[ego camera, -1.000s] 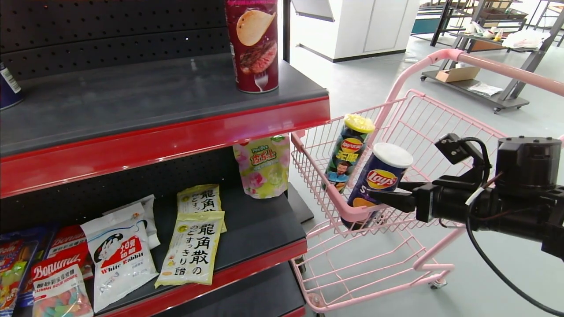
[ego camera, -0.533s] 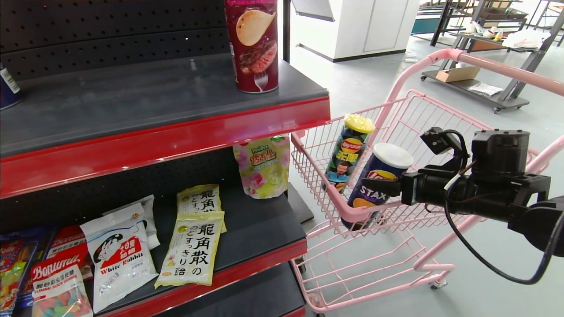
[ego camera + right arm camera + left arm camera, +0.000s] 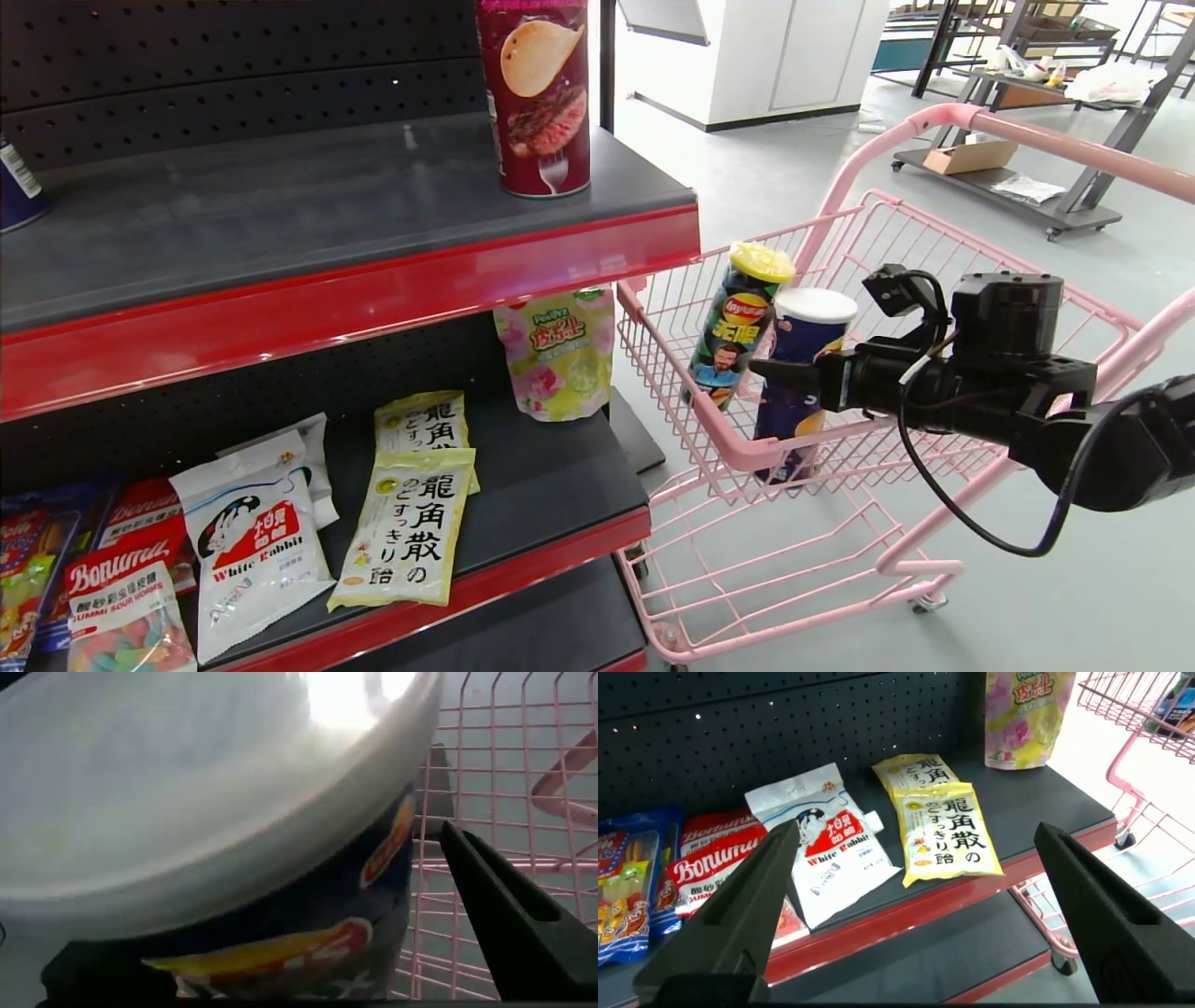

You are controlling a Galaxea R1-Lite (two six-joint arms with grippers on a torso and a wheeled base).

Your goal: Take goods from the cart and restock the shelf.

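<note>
- My right gripper straddles the dark blue cardboard crisp can. It does not pinch it yet.
- The can has a white plastic lid and orange-yellow print. It stands upright in the pink wire cart, beside a leaning yellow-lidded can.
- My left gripper is spread wide before the lower shelf's sweet packets.

Pink cart, navy can w/ white lid, red-edged grey shelf.
</note>
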